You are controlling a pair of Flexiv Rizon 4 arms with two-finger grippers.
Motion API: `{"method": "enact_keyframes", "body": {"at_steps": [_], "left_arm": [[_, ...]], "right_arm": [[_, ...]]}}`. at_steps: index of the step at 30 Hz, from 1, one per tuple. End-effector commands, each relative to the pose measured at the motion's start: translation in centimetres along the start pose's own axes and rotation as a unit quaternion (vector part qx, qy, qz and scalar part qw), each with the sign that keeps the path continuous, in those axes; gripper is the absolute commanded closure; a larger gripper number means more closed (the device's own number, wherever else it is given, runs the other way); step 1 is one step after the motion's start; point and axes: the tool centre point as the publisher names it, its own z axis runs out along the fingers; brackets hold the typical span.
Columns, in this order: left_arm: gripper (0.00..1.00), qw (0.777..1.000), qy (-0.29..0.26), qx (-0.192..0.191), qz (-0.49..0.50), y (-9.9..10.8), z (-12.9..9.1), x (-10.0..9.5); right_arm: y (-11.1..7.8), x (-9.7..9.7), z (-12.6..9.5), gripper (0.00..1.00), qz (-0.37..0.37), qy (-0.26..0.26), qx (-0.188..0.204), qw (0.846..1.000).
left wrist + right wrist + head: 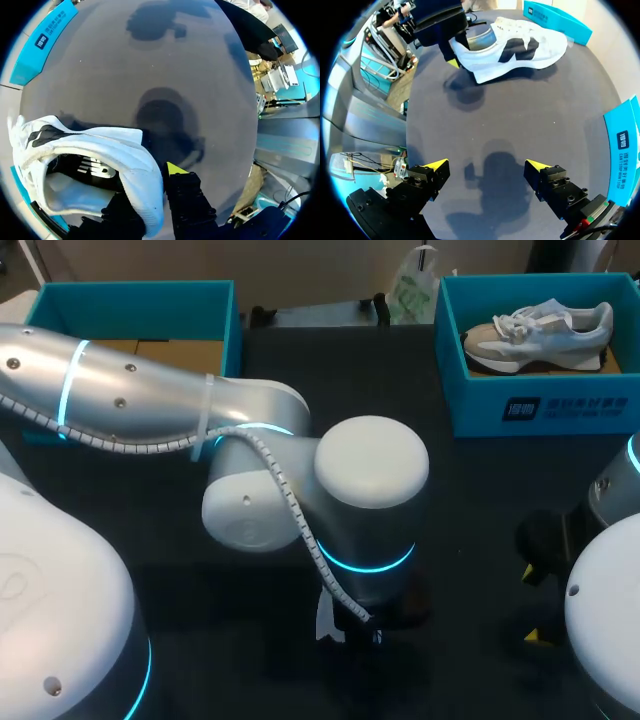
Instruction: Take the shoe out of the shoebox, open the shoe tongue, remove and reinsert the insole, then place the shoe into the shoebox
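White shoe [520, 50], clamped at its heel collar by the left pincer [150, 187], is held over the dark counter [510, 115], out of the teal shoebox [130, 300], while the right pincer [487, 167] is spread apart and empty; tongue, insole and return are judged not yet done.

A white sneaker [515, 50] with a black side logo sits sole down on the dark table [520, 125], opening upward (heel collar pinched in the left gripper [150, 185]). Two open teal shoeboxes stand at the far corners: the left shoebox [130, 300], and the right shoebox [540, 410] holding a grey-and-white sneaker [540, 335].
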Motion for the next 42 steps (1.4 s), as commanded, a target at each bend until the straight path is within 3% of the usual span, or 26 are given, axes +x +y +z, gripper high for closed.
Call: {"method": "enact_keyframes", "body": {"at_steps": [1,12,22,30,33,34,42], "left_arm": [[1.00,1.000,0.004,0.003,0.011,1.3,-2.7,-0.9],[1.00,0.997,0.045,0.000,0.064,2.7,-8.1,-3.4],[1.00,0.998,0.031,-0.010,0.061,5.3,-11.6,-6.1],[1.00,0.997,0.035,-0.001,0.069,7.4,-16.2,-9.8],[1.00,0.997,0.047,0.000,0.065,8.0,-18.2,-12.1],[1.00,0.997,0.053,0.004,0.059,8.3,-18.5,-12.9],[1.00,0.997,0.053,0.004,0.059,8.3,-18.5,-12.9]], "right_arm": [[-0.1,0.2,-0.2,0.00,0.000,-0.001,-0.001,1.000],[-0.1,0.2,-0.2,0.00,0.000,-0.001,-0.001,1.000],[-0.1,0.2,-0.2,0.00,0.000,-0.001,-0.001,1.000],[-0.1,0.2,-0.2,0.00,0.000,-0.001,-0.001,1.000],[-0.1,0.2,-0.2,0.00,0.000,-0.001,-0.001,1.000],[-0.1,0.2,-0.2,0.00,0.000,-0.001,-0.001,1.000],[-0.1,0.2,-0.2,0.00,0.000,-0.001,-0.001,1.000]]}}
